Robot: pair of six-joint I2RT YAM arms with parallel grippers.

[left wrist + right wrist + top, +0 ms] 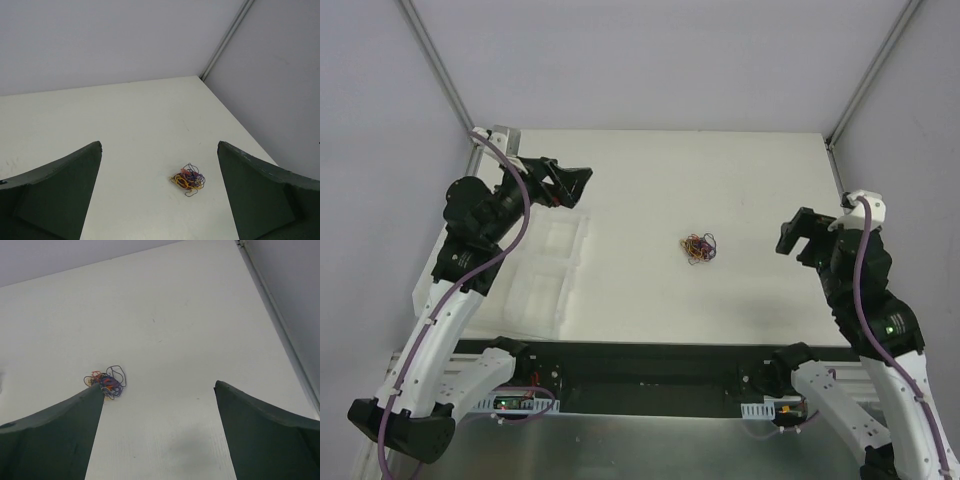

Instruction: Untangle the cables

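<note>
Your left gripper (159, 145) and right gripper (159, 386) are both hanging spread wide, holding nothing. The cables (698, 247) are lying as one small multicoloured knot mid-table (740, 170), between them and apart from both. Only the top view is showing you the clear tray (582, 240) beneath the left arm

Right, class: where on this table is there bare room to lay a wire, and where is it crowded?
Bare: the far strip of the table beyond the cables; the near strip before them; the gap between them and the right gripper. Crowded: the left side, where a clear tray lies by the left gripper.
</note>
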